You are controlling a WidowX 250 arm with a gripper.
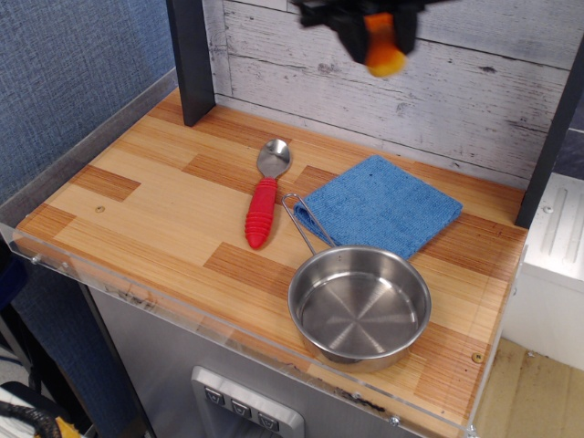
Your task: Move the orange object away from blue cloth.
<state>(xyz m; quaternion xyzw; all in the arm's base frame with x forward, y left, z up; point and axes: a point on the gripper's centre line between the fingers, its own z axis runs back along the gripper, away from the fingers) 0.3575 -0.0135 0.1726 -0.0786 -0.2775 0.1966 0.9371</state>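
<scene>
My gripper (379, 46) is at the top edge of the view, high above the table, shut on the orange object (383, 53), a small orange plush with a yellowish lower edge that hangs between the dark fingers. Most of the arm is out of view. The blue cloth (381, 206) lies flat on the wooden table at the right of centre, bare, well below and slightly right of the gripper.
A red-handled metal spoon (264, 198) lies left of the cloth. A steel pan (359, 304) stands in front of the cloth, its handle touching the cloth's left corner. A dark post (189, 59) stands at the back left. The wooden table (137, 201) has a plank wall behind.
</scene>
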